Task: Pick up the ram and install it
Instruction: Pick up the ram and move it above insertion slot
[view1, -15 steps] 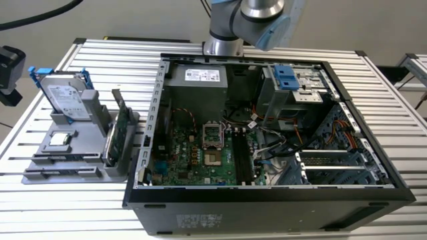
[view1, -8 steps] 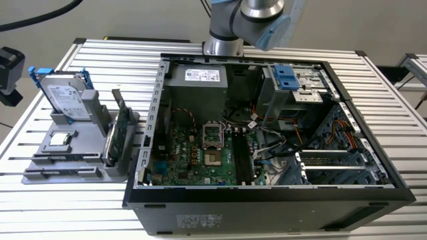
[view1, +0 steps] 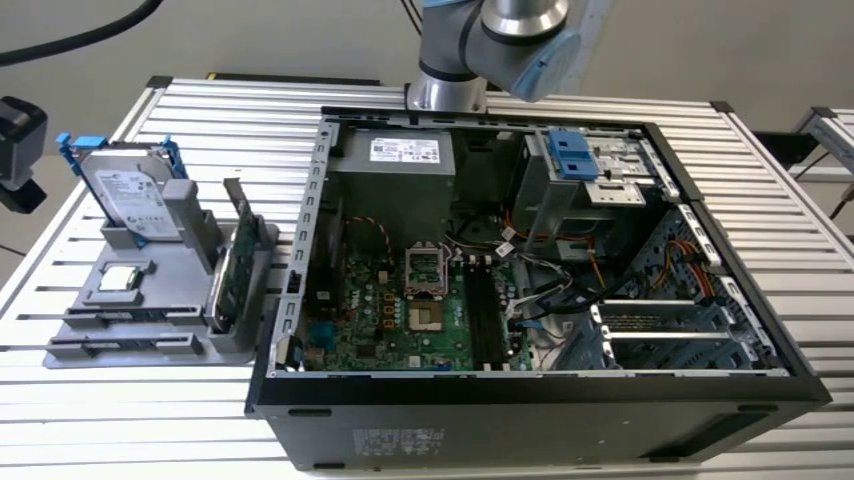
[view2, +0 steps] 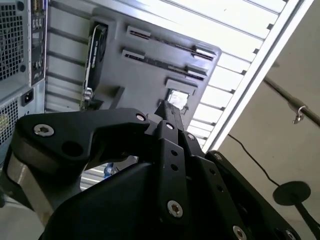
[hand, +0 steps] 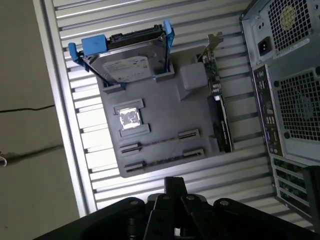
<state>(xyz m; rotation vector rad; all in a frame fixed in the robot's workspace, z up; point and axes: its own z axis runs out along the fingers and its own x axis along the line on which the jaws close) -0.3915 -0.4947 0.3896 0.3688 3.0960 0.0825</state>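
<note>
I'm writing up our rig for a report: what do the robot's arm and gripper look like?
The arm has silvery-grey rounded segments with a light blue joint cap. The gripper is matte black, built of flat angular link plates pinned with small silver screws, as both wrist views show.

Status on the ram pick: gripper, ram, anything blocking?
Gripper shut, empty, above the gray tray. Ram lying edge-on in its tray holder, untouched. Nothing over it; green card stands alongside on the tray.
</note>
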